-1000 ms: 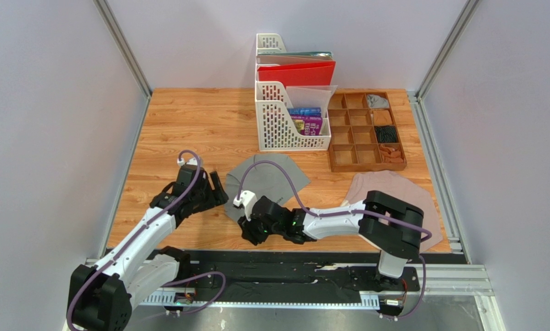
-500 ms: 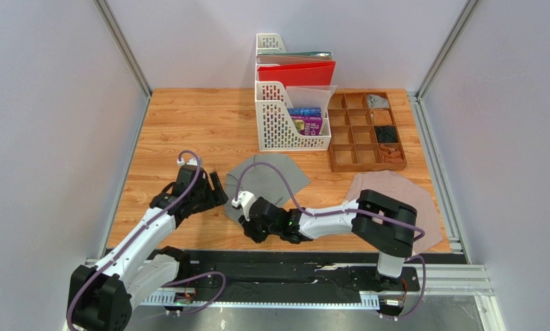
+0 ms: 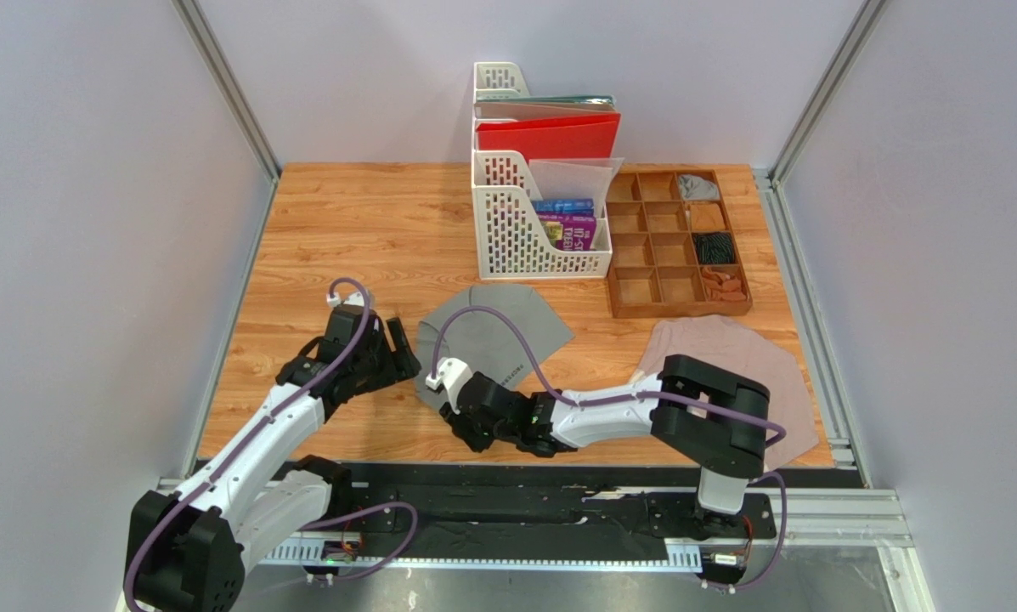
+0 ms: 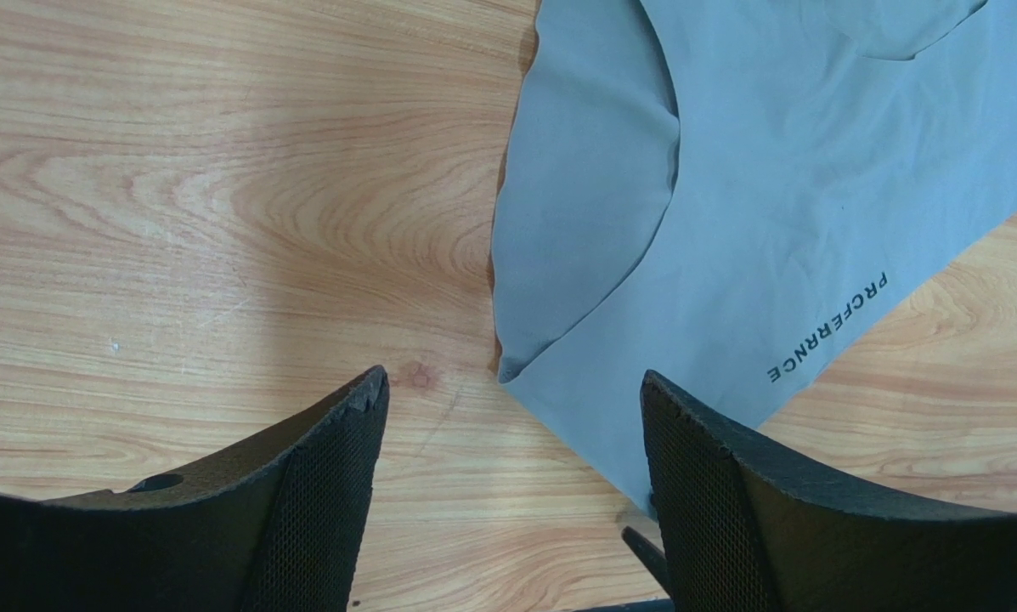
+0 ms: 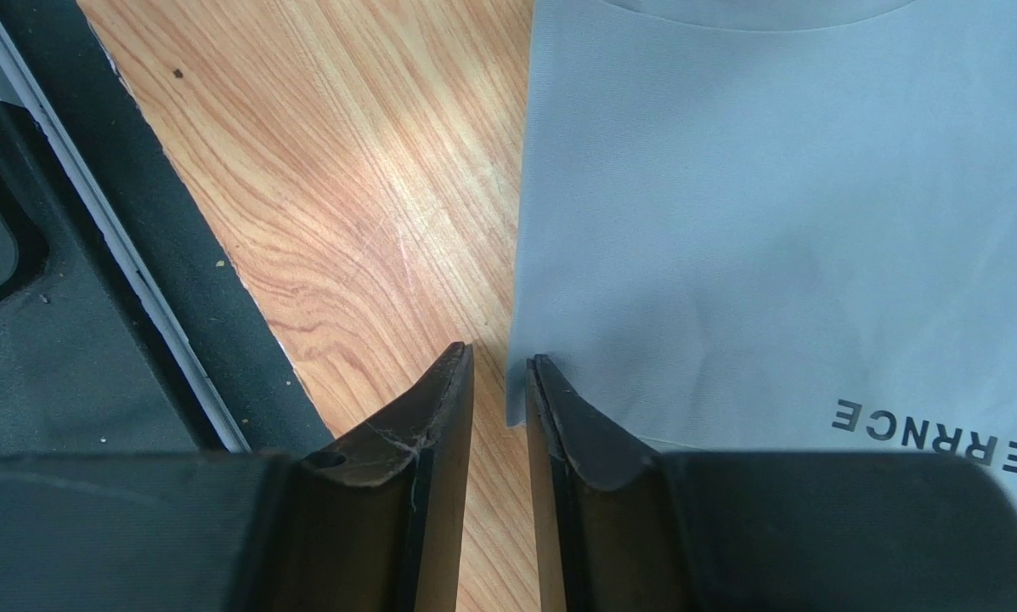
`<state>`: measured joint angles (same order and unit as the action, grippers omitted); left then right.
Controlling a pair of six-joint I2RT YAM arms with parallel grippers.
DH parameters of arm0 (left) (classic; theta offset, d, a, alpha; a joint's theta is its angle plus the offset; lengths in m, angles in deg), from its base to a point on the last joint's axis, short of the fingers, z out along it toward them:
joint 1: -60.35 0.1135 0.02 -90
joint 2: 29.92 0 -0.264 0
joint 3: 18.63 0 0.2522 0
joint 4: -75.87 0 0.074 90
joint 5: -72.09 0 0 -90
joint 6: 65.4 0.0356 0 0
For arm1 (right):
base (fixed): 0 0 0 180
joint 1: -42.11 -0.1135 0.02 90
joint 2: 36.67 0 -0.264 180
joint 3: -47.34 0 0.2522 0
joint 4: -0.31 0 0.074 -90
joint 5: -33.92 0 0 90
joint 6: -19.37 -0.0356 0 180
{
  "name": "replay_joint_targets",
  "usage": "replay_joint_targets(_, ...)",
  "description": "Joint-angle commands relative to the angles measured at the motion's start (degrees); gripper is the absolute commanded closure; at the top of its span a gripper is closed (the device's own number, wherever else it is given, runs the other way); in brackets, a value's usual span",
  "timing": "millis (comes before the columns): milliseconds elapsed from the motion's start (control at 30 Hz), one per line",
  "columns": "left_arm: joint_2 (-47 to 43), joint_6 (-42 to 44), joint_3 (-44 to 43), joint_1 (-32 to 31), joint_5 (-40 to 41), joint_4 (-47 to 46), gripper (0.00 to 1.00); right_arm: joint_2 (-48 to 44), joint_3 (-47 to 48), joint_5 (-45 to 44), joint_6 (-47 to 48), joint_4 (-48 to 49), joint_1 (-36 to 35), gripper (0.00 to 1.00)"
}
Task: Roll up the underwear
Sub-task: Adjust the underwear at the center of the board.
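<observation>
Right claw at the near corner of the grey underwear, ready to start the roll.

The grey underwear lies flat at the middle of the worktop, its long axis running from near left to far right; the pink underwear lies apart to the right, partly under the right arm. The right claw is nearest, drawn almost together at the corner, with all the cloth stretching away from it; whether it has caught the edge I cannot tell. The left claw hovers spread over the left edge, holding nothing. A roll would likely run from this corner towards the far side.
</observation>
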<state>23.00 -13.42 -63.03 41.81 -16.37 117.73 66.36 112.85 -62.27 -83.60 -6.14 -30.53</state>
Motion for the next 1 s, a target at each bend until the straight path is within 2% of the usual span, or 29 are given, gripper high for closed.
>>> replay_joint_targets(0, -0.19, 1.19, -0.66, 0.35, -0.48, 0.12, 0.24, -0.19, 1.42, -2.24, 1.02, -2.13, -0.75, 0.77)
replay_joint_targets(167, 0.07, -0.3, 1.09, 0.35, -2.75, -0.5, 0.27, 0.25, 1.69, -2.5, 0.4, -1.26, -1.18, 1.0)
replay_joint_targets(367, 1.56, -3.9, 4.26, -0.61, -4.7, -4.45, 0.32, 0.69, 2.13, -1.89, -1.61, -0.28, -1.19, 1.0)
replay_joint_targets(500, 3.41, -4.52, 4.27, -1.49, -2.69, -4.02, 0.33, 1.3, 2.13, -2.15, -3.11, -0.02, -1.19, 1.0)
replay_joint_targets(967, 4.64, -5.13, 5.41, -1.93, -2.42, -4.81, 0.52, 0.95, 1.87, -2.94, -4.87, 0.51, -1.19, 1.0)
